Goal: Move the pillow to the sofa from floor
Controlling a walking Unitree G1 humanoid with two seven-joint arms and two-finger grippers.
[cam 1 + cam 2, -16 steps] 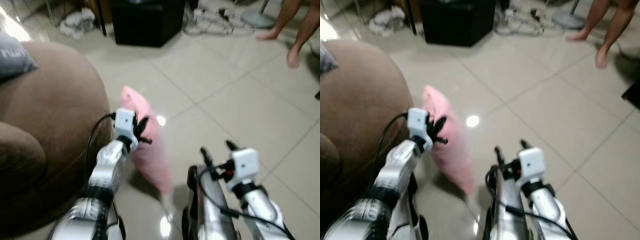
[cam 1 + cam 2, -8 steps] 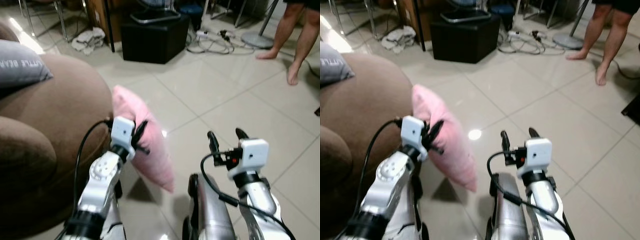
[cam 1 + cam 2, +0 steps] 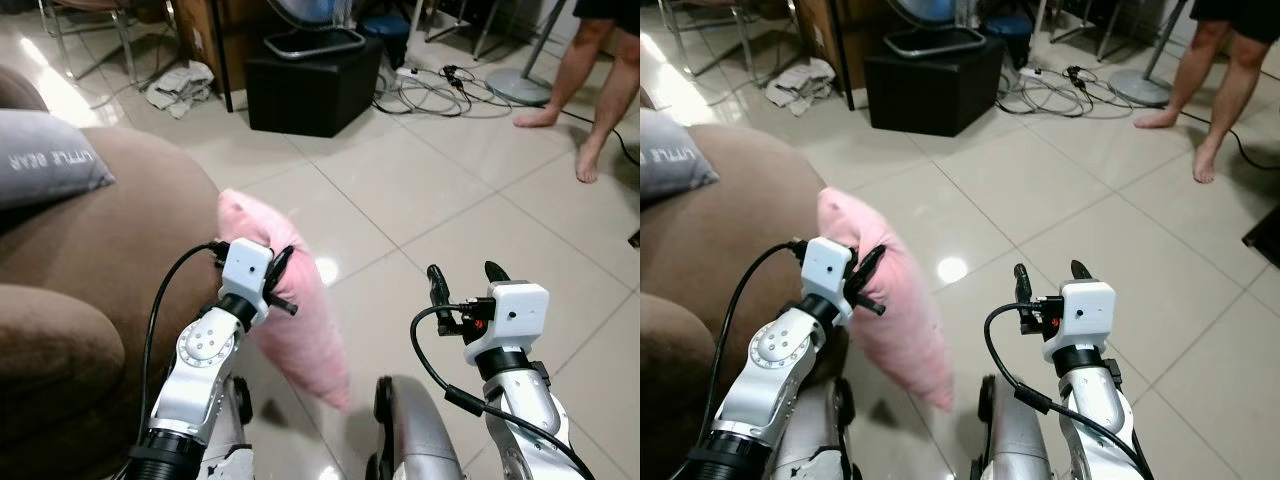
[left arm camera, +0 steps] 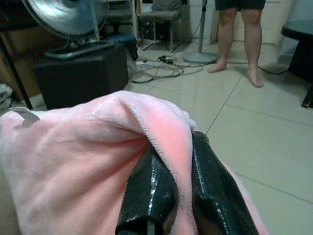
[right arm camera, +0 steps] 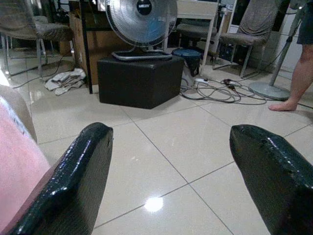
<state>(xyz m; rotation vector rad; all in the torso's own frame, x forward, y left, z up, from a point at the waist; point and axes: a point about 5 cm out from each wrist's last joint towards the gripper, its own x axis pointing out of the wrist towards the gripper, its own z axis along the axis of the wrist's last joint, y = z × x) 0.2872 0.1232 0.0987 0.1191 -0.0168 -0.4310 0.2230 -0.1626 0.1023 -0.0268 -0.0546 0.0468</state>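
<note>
Tiled floor (image 3: 470,200), one pink pillow (image 3: 295,300) pinched in left gripper (image 3: 278,275) jaws

Legible text: one item. The grey cushion (image 3: 45,168) on the brown sofa (image 3: 120,250) carries white capital lettering, partly cut off by the frame edge; the visible portions read "LITTLE BEAR" in the left eye view and "LITTLE" in the right eye view. The fan hub badge (image 5: 143,7) is illegible.

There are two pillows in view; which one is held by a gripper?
The pink plush pillow: the left gripper pinches its fabric between black fingers, beside the brown sofa. The grey printed pillow lies untouched on the sofa.
</note>
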